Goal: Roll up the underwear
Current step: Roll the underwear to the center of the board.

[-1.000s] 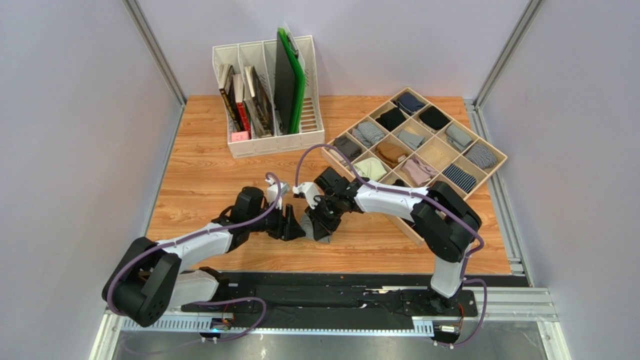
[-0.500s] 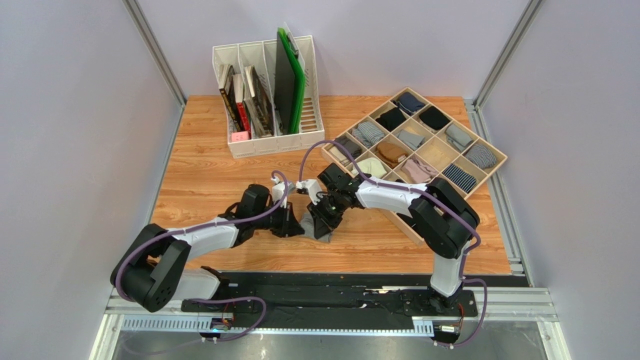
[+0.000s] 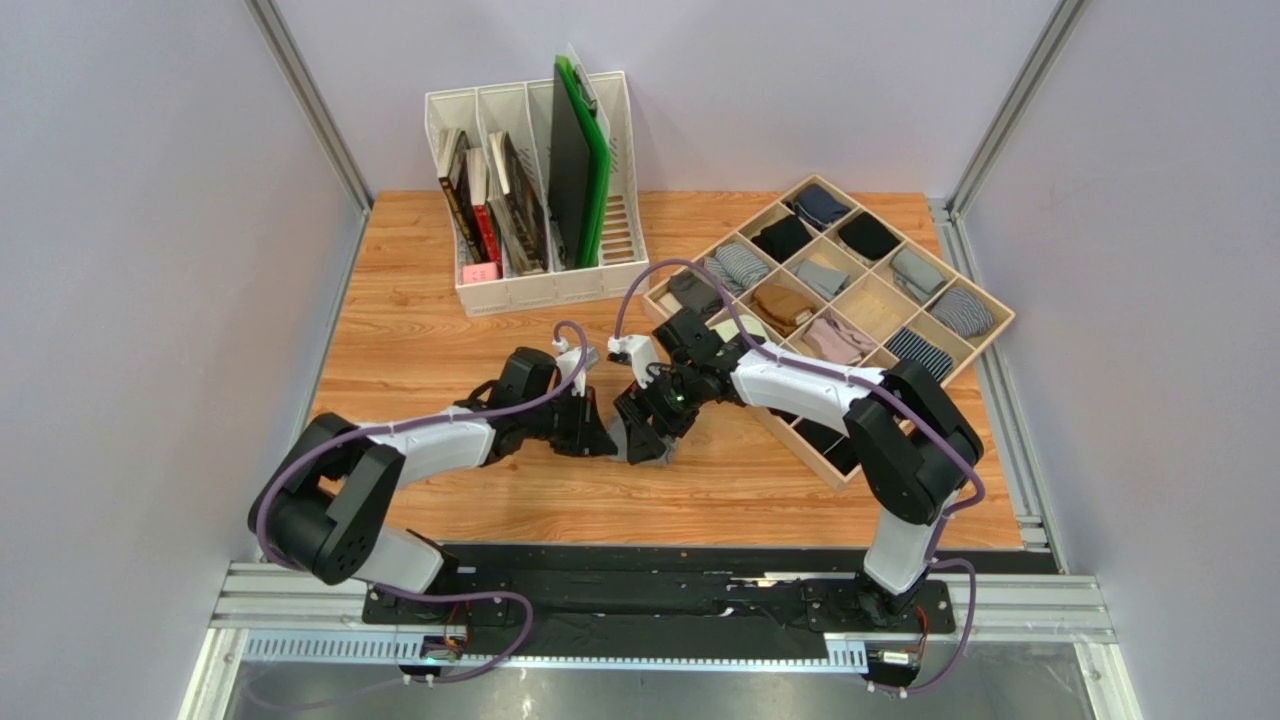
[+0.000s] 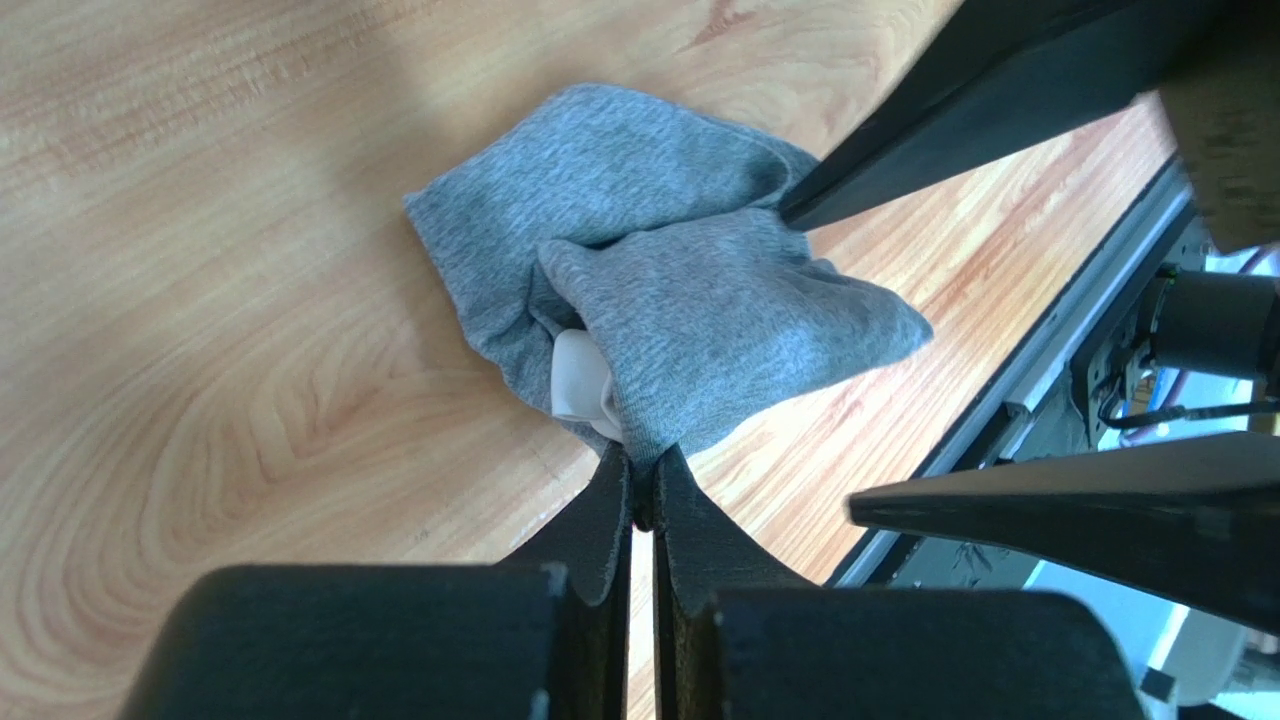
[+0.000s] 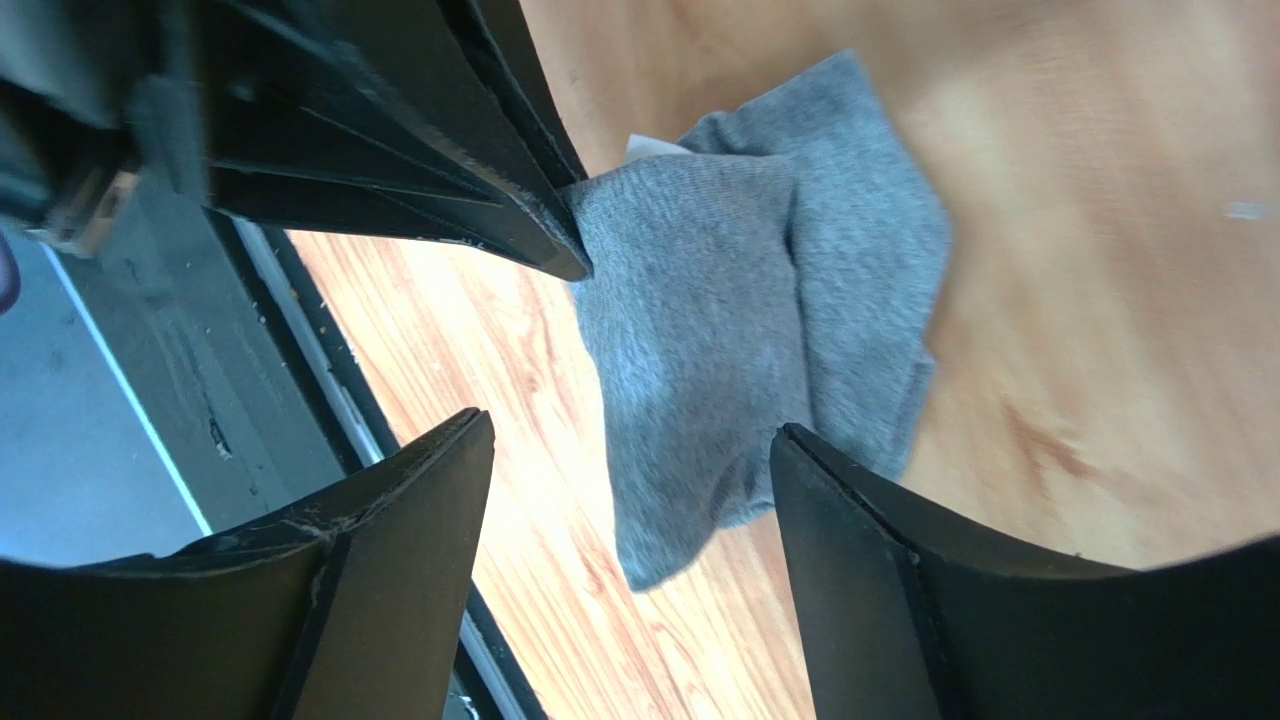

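The underwear (image 4: 676,300) is a crumpled grey knit heap on the wooden table, folded over itself, with a bit of white waistband (image 4: 579,383) showing in the fold. My left gripper (image 4: 643,477) is shut on its near edge, pinching the grey cloth between the fingertips. My right gripper (image 5: 631,428) stands open just above the heap's other end (image 5: 751,330), its fingers (image 5: 842,510) straddling the cloth without holding it. In the top view both grippers, left (image 3: 606,438) and right (image 3: 649,435), meet at mid-table and hide most of the garment.
A white file rack (image 3: 534,278) with books and a green board stands at the back. A wooden divided tray (image 3: 984,323) of small rolled bundles lies at the right, close to the right arm. The black rail (image 3: 661,578) runs along the near edge.
My left gripper has closed on the underwear's edge. My right gripper has opened and let go of the cloth. Both grippers have shifted slightly toward the back of the table.
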You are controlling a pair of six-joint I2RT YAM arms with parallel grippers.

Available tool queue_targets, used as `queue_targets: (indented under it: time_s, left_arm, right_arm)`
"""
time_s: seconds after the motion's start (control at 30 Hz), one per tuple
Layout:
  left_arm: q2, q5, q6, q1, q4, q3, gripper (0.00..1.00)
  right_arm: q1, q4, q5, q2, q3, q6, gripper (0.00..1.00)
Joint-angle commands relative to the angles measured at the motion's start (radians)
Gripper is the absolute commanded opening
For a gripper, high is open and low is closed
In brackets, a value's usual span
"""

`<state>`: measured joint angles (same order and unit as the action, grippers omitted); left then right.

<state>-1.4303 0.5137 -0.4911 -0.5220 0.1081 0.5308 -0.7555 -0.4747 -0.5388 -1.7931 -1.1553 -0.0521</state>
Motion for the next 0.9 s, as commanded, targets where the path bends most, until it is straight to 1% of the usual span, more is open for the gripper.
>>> queue_targets:
  time_s: [0.0, 0.13, 0.3, 0.33, 0.37, 0.4, 0.53, 0.7, 0.87]
  left_arm:
    - [-0.041, 0.014, -0.020, 0.016, -0.057, 0.067, 0.00]
    - [-0.064, 0.052, -0.032, 0.048, -0.062, 0.083, 0.00]
    - [-0.110, 0.092, -0.001, 0.065, -0.105, 0.135, 0.00]
    - [-0.119, 0.094, 0.005, 0.065, -0.135, 0.155, 0.00]
    - [-0.133, 0.097, 0.008, 0.066, -0.143, 0.161, 0.00]
    - [-0.139, 0.104, 0.009, 0.068, -0.148, 0.175, 0.00]
    - [-0.166, 0.115, 0.017, 0.070, -0.176, 0.211, 0.00]
    - [-0.185, 0.117, 0.037, 0.074, -0.200, 0.238, 0.00]
    - [-0.200, 0.121, 0.043, 0.077, -0.212, 0.247, 0.00]
  right_arm:
    - [0.015, 0.041, 0.068, 0.083, -0.012, -0.025, 0.73]
    - [0.036, 0.088, 0.117, 0.084, -0.007, -0.043, 0.76]
    - [0.064, 0.139, 0.082, 0.038, -0.020, -0.042, 0.77]
    - [0.065, 0.146, 0.067, 0.034, -0.021, -0.043, 0.79]
    - [0.064, 0.150, 0.060, 0.022, -0.026, -0.048, 0.79]
    - [0.070, 0.157, 0.056, 0.015, -0.030, -0.046, 0.85]
    - [0.071, 0.162, 0.023, -0.040, -0.060, -0.035, 0.85]
    - [0.081, 0.166, 0.040, -0.110, -0.076, -0.054, 0.85]
    - [0.107, 0.176, 0.040, -0.132, -0.070, -0.061, 0.84]
